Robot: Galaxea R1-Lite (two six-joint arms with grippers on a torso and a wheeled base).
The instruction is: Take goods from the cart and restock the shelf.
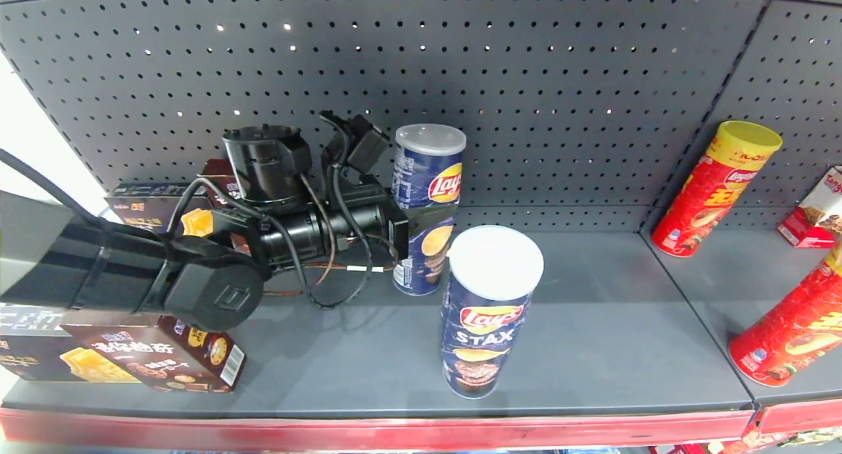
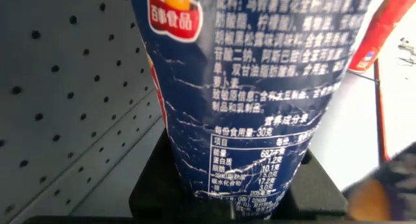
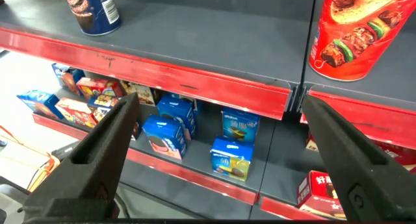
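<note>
As you look down from the head view, the left gripper (image 1: 421,220) is clamped around the rear blue can (image 1: 429,171), at about the middle of its height. This can is upright near the back of the shelf (image 1: 605,335), close to the perforated back panel (image 1: 526,79). Its base is at the level of the shelf surface, but you cannot tell whether it really rests there. In the left wrist view the same can (image 2: 247,100) sits between the two black fingers (image 2: 162,191), which press on both its sides. The front blue can (image 1: 490,309) stands free and upright with its white lid on. It is just beside the held one, a little more toward you and to the right. To the left, under and behind the arm, lie the brown snack boxes (image 1: 158,358). On the neighbouring section to the right, one red can (image 1: 714,191) stands upright near the back panel, and a second red can (image 1: 792,329) is at the picture's edge. The right gripper (image 3: 221,159) is spread wide and holds nothing. It hangs in front of the red shelf edge (image 3: 195,78), and past it you see the blue packs (image 3: 170,128) on the lower shelf.
</note>
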